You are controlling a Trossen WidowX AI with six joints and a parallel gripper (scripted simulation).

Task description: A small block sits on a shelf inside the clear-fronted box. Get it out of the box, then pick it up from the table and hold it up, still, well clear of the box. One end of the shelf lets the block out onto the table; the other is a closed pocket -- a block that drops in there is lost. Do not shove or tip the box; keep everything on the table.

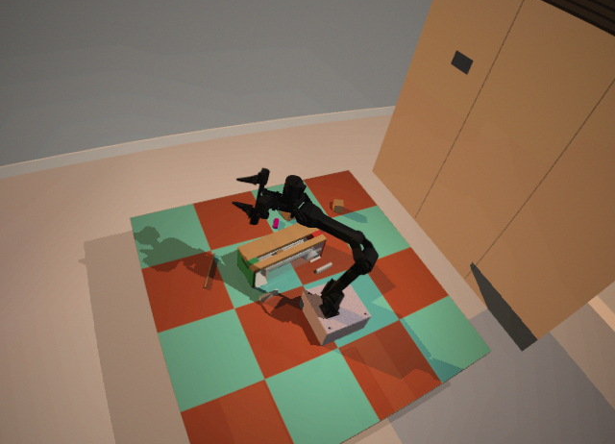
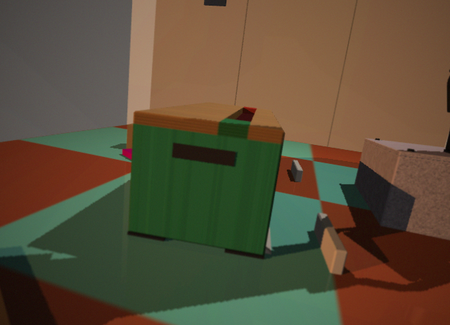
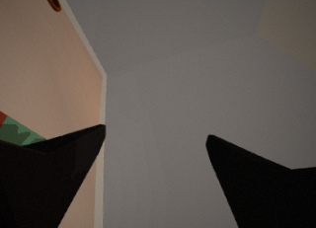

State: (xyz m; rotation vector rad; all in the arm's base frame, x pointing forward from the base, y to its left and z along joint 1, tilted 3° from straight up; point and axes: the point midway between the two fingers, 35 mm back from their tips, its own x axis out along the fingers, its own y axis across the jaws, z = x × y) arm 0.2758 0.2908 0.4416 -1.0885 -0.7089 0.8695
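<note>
Bent at the elbow and stretched past the box (image 1: 268, 241) (image 2: 203, 194), with gripper (image 1: 235, 191) (image 3: 157, 135) aloft, fingers wide apart and holding nothing. Visible beyond the box: a small magenta block (image 1: 275, 223) (image 2: 126, 154), not identifiable as the sought one.

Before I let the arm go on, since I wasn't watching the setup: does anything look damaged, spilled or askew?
Nothing plainly damaged or spilled. The green-ended box looks upright; the open gripper points off toward the wall, which seems odd.
</note>
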